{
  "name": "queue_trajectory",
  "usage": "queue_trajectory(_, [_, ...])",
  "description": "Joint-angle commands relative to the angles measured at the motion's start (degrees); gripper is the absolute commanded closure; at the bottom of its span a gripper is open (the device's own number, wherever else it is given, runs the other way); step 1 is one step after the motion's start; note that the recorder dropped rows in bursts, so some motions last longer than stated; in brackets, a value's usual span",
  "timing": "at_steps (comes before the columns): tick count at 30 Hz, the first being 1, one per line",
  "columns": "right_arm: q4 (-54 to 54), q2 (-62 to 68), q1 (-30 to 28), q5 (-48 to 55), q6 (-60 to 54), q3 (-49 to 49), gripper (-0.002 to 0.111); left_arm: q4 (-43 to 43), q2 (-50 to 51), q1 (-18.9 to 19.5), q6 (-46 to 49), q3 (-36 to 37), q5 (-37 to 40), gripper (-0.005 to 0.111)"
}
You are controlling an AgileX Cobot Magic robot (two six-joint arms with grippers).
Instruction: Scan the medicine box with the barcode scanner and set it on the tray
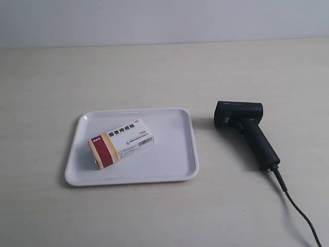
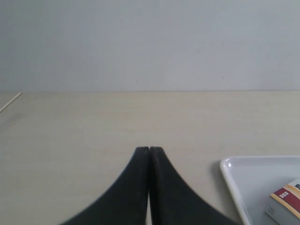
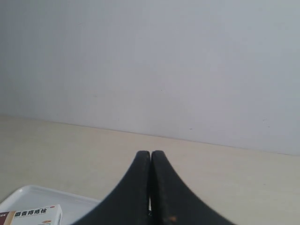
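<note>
The medicine box (image 1: 122, 143), white with a dark red band and a tan end, lies flat inside the white tray (image 1: 175, 170), barcode side facing front. The black barcode scanner (image 1: 247, 129) lies on the table to the tray's right, its cable (image 1: 298, 211) trailing toward the near edge. No arm shows in the exterior view. My left gripper (image 2: 149, 149) is shut and empty over bare table, with the tray's corner (image 2: 229, 168) and the box (image 2: 286, 201) off to one side. My right gripper (image 3: 150, 153) is shut and empty too; the tray (image 3: 42, 194) and box (image 3: 35, 214) show beside it.
The light wooden table (image 1: 154, 72) stretches back to a plain pale wall (image 1: 164, 20). A thin pale stick or line (image 2: 9, 102) lies at the table's edge in the left wrist view.
</note>
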Motion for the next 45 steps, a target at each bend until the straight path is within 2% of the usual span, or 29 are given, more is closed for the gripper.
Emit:
queue_trajectory(1, [-0.10,-0.19,-0.17,-0.61,0.05,0.18,0.108,-0.79,-0.35,0.12,0.20,0.18,0.14,0.104])
queue_trajectory(9, [1.08,-0.64,-0.17,-0.74,1.55,0.18,0.108,-0.79,-0.35,0.12,0.04,0.18,0.14,0.104])
queue_trajectory(12, [-15.65,-1.94,-0.17,-3.93,22.66,9.80,0.108,-0.79,-0.35,0.12,0.04,0.18,0.14,0.104])
queue_trajectory(15, [-15.06,-6.27,-0.17,-11.20,22.96,20.43,0.108,-0.79,-0.35,0.12,0.04,0.18,0.14,0.104])
queue_trajectory(18, [-14.97,-9.25,-0.17,-7.83,22.70,20.43,0.108,-0.79,-0.35,0.12,0.04,0.18,0.14,0.104])
queue_trajectory(26, [-15.10,-11.15,-0.37,-7.05,22.37,20.43,0.108,-0.79,-0.35,0.12,0.22,0.18,0.14,0.104])
queue_trajectory(29, [-15.10,-12.35,-6.09,-7.05,22.37,20.43,0.108,-0.79,-0.35,0.12,0.10,0.18,0.14,0.104])
queue_trajectory(33, [-15.10,-15.23,-17.01,-6.65,22.37,20.43,0.108,-0.79,-0.35,0.12,0.10,0.18,0.14,0.104])
queue_trajectory(35, [-15.10,-16.75,-20.27,-5.44,22.37,20.43,0.108,-0.79,-0.35,0.12,0.10,0.18,0.14,0.104])
queue_trajectory(38, [-15.10,-18.67,-22.33,-2.57,22.37,20.43,0.108,-0.79,-0.35,0.12,0.10,0.18,0.14,0.104])
queue_trajectory(45, [-15.10,-18.67,-22.33,-0.77,22.37,20.43,0.108,-0.79,-0.35,0.12,0.10,0.18,0.14,0.104])
